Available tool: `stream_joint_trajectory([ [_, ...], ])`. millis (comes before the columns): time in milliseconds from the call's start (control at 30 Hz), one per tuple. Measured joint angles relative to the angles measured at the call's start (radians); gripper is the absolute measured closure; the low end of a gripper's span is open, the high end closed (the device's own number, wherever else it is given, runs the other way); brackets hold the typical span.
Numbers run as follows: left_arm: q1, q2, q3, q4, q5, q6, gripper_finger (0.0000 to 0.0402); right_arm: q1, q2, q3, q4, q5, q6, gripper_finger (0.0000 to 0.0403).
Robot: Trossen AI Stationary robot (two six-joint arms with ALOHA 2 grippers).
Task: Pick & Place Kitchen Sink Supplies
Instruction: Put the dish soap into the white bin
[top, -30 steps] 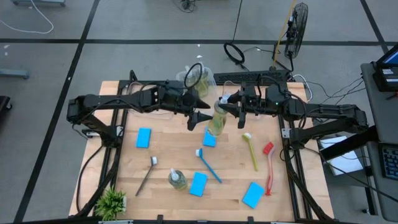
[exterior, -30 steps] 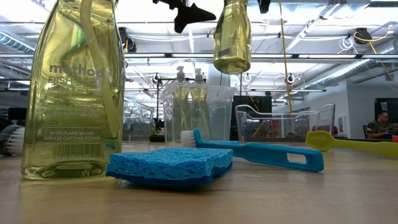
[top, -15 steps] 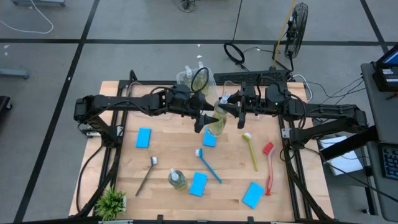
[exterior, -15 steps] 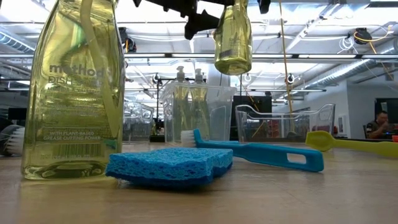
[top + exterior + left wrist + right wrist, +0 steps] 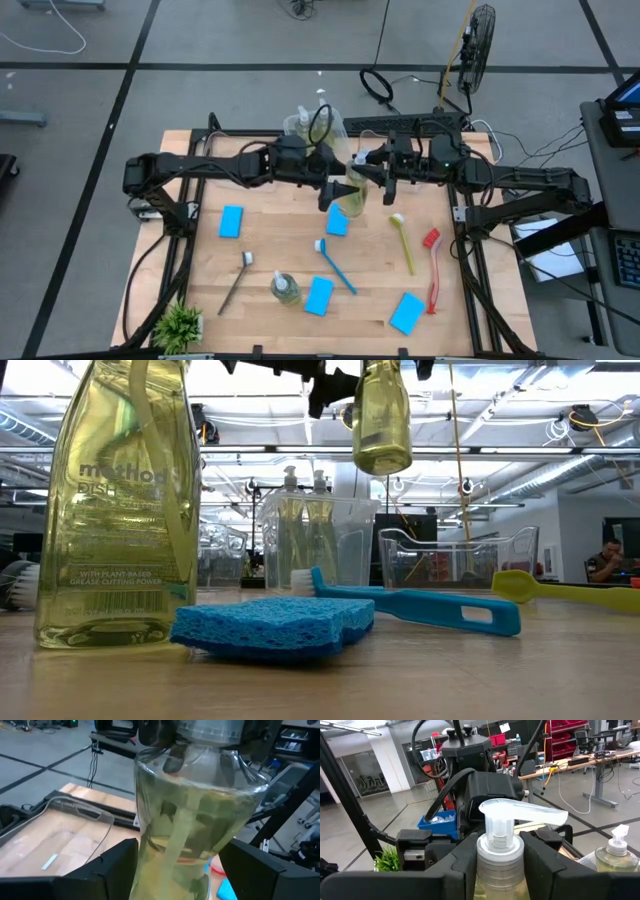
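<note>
Right now R pincer [image 5: 372, 178] grips soap bottle [image 5: 354, 192] neck mid-air; L pincer [image 5: 338, 192] wide, straddling bottle body

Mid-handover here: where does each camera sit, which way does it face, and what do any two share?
High: overhead, straight down; both arms, table.
Low: table height, level across; sponge in front.
Left wrist: on the left arm; left pincer around the held bottle.
Right wrist: on the right arm; right pincer at its neck.
All four show that bottle.
</note>
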Motion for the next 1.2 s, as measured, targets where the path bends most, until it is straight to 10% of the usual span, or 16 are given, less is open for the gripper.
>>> stream_joint_trajectory([
  [867,-0.004,0.002,-0.001,0.05,0.04,-0.041,0.0134,0.0,0.055,0.002,0.058,-0.032,0.044,0.0293],
  [1200,-0.005,0.002,-0.001,0.048,0.041,-0.038,0.0206,0.001,0.055,0.002,0.06,-0.032,0.054,0.0293],
])
